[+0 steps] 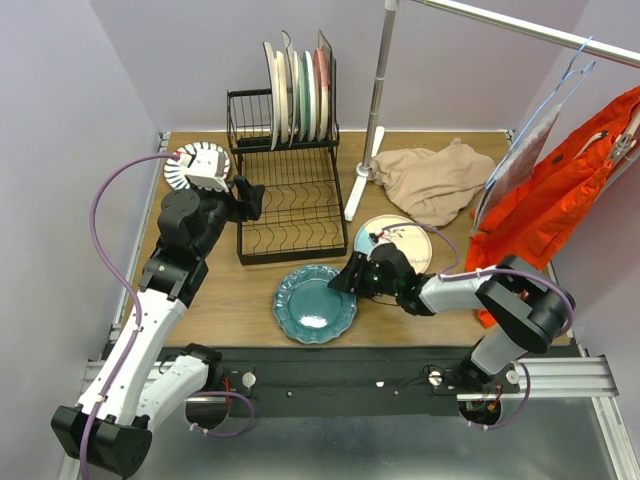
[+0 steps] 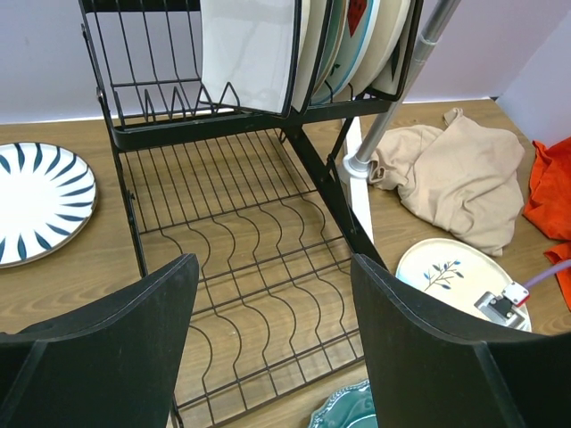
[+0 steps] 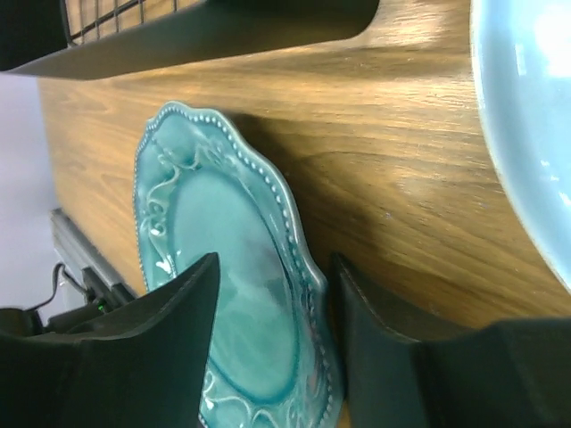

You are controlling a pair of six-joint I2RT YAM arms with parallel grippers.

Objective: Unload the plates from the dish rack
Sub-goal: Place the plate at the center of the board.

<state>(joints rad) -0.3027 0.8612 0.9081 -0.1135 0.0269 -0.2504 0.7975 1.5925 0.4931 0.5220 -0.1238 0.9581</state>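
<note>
Done: I see three out on the table (image 1: 230,300): striped plate (image 1: 196,165), teal plate (image 1: 315,303), cream-blue plate (image 1: 395,240).
To do: several plates (image 1: 298,90) upright in the rack (image 1: 290,215), top basket.
Left gripper (image 1: 248,198): wide, empty, facing the rack.
Right gripper (image 3: 275,276): jaws parted astride the teal plate's rim; plate lies flat, not gripped, I judge.

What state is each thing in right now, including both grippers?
dish rack, upper basket part full, lower tray empty
racked plates, upright in upper basket
teal plate, flat on table
striped plate, flat on table
branch plate, flat on table
left gripper, open, empty
right gripper, open, astride teal plate's rim
beige cloth, crumpled
</note>
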